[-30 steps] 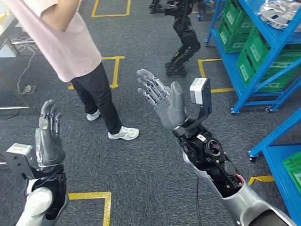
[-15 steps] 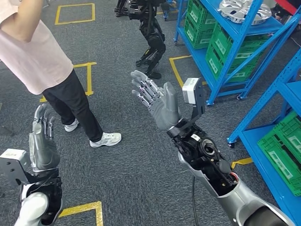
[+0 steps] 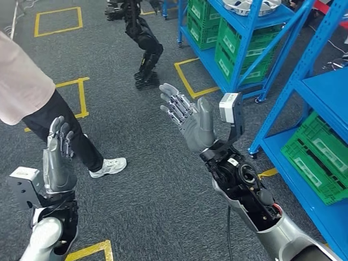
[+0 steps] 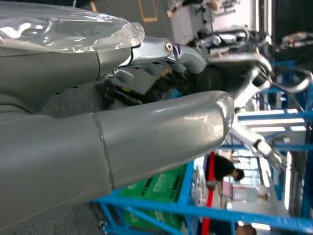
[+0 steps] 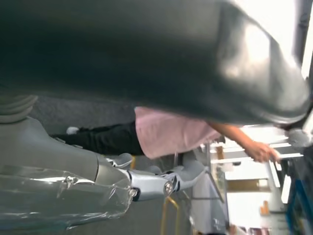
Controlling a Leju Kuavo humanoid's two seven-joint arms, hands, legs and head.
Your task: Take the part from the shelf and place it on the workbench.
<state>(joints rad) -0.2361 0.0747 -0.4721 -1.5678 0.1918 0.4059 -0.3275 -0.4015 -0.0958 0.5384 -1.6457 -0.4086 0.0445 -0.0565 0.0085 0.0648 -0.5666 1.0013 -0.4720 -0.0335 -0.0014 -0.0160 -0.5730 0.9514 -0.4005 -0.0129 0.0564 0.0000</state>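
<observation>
Both your left hand (image 3: 58,157) and right hand (image 3: 190,119) are spread, empty; the silvery part (image 3: 249,5) atop the blue shelf (image 3: 262,24) looks rigid, metallic, likely slick—grip its rim.

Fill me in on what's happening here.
Nothing is being handled yet. The left robot hand and right robot hand are both raised, open and empty. Blue shelves with green crates stand to the right, a silver part on top. A person stands at the left.
</observation>
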